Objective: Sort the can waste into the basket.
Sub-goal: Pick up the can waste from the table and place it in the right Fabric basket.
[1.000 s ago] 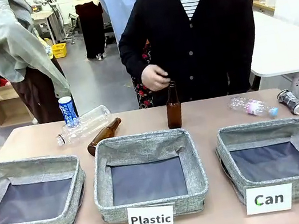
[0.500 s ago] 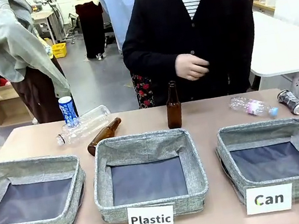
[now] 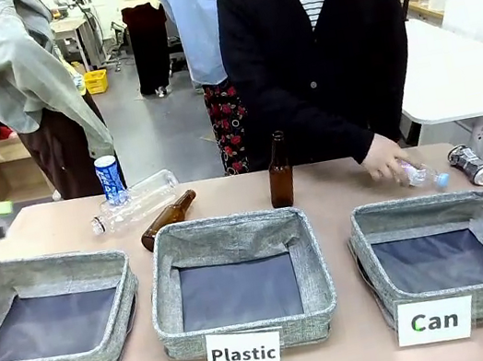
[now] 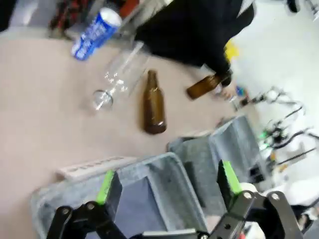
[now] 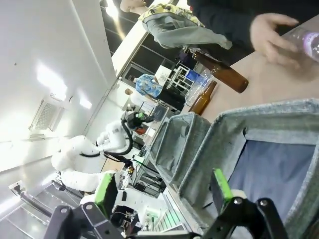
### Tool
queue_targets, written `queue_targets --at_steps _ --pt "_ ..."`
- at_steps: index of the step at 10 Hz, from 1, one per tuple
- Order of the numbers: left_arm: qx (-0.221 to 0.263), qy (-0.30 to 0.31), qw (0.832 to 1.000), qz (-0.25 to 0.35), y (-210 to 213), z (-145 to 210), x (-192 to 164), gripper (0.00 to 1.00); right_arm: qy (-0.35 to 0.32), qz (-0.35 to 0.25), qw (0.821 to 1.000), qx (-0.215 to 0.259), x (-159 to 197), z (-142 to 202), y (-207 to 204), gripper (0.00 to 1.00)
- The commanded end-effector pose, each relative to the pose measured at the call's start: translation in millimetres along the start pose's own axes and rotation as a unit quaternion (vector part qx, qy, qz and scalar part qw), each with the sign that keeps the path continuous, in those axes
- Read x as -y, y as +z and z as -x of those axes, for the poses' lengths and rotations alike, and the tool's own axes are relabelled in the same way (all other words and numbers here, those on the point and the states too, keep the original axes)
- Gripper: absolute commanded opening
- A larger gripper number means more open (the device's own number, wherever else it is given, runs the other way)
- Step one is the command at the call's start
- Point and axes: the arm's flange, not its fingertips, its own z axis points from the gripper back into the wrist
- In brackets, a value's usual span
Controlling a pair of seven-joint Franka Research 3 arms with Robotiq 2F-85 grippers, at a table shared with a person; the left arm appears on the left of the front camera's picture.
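The blue can (image 3: 109,178) stands upright at the upper left of the table (image 3: 336,184) in the front view, just beside a clear bottle (image 3: 138,201) lying on its side. The dented grey can (image 3: 472,164) lies at the far right edge, beyond the back corner of the basket (image 3: 365,257) with the "Can" card (image 3: 434,320). The left gripper (image 4: 167,181) enters at the left edge of the front view. In its wrist view its fingers are spread wide over a basket wall at the bottom of the frame, with the blue can well apart from them at the upper left, past a lying brown bottle (image 4: 153,102). The right gripper (image 5: 163,185) also has its fingers spread, low in its wrist view above grey basket walls. The person's hand (image 3: 386,161) rests on a small plastic bottle (image 3: 418,174) near the grey can.
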Motion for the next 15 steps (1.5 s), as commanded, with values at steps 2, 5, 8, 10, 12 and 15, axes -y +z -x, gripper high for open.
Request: queue_targets --at_steps 2,5,8,10,12,15 --pt "-0.175 -0.200 0.951 -0.160 -14 -110 27 1.00 0.016 -0.007 1.000 0.010 -2 1 -4 1.00" --pt "-0.145 -0.330 0.895 -0.262 -62 -168 27 1.00 0.016 -0.007 1.000 0.010 -2 1 -4 1.00" --pt "-0.113 -0.392 0.895 -0.181 -86 -183 26 1.00 0.016 -0.007 1.000 0.010 -2 1 -4 1.00" --pt "-0.147 -0.384 0.874 -0.258 -78 -190 40 1.00 0.016 -0.007 1.000 0.010 -2 1 -4 1.00" --pt "-0.147 -0.384 0.874 -0.258 -78 -190 40 1.00 0.016 -0.007 1.000 0.010 -2 1 -4 1.00" --pt "-0.175 -0.451 0.860 -0.161 -91 -200 20 1.00 0.016 -0.007 1.000 0.010 -2 1 -4 1.00"
